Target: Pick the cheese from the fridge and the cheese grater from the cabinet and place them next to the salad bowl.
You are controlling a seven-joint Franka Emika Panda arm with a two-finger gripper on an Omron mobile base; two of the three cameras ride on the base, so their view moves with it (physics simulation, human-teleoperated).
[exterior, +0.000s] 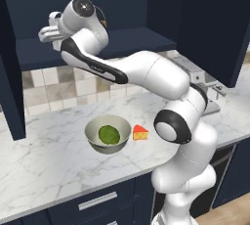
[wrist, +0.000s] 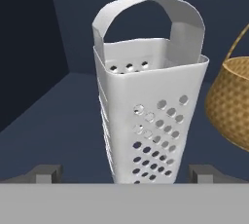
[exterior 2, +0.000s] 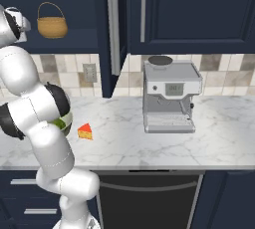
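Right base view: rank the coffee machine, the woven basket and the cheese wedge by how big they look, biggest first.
1. Coffee machine, clearly the largest.
2. Woven basket in the open cabinet. It sits farther back, so its true size is unsure.
3. Cheese on the counter, the smallest.

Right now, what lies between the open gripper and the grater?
Nothing: in the hand view the grater stands directly ahead of the gripper, no shelf showing between.
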